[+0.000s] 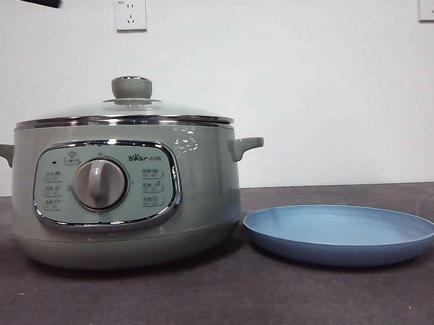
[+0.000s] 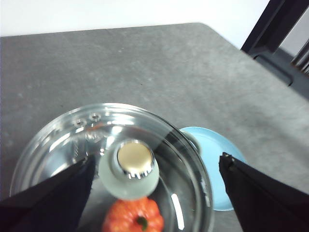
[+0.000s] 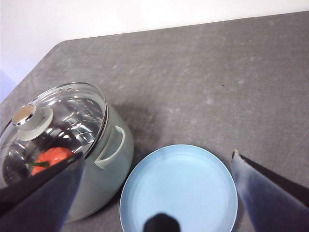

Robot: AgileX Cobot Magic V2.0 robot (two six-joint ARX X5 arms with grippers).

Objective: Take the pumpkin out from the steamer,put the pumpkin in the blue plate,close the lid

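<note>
The pale green steamer (image 1: 126,201) stands at the left of the table with its glass lid (image 1: 129,108) resting shut on it. Through the glass, the orange-red pumpkin (image 2: 133,217) lies inside the pot, and the right wrist view also shows the pumpkin (image 3: 53,155). To the steamer's right lies the blue plate (image 1: 341,233), with nothing on it. My left gripper (image 2: 157,159) hangs open above the lid, its jaws either side of the knob (image 2: 131,166) and not touching it. High over the plate (image 3: 178,193), my right gripper (image 3: 157,155) is open too.
A black arm tip (image 1: 40,1) shows at the front view's top left corner. The dark grey table (image 1: 279,296) runs in front of the pot and plate. A dark chair-like frame (image 2: 280,34) stands off the table's far corner. Two wall sockets sit on the white wall.
</note>
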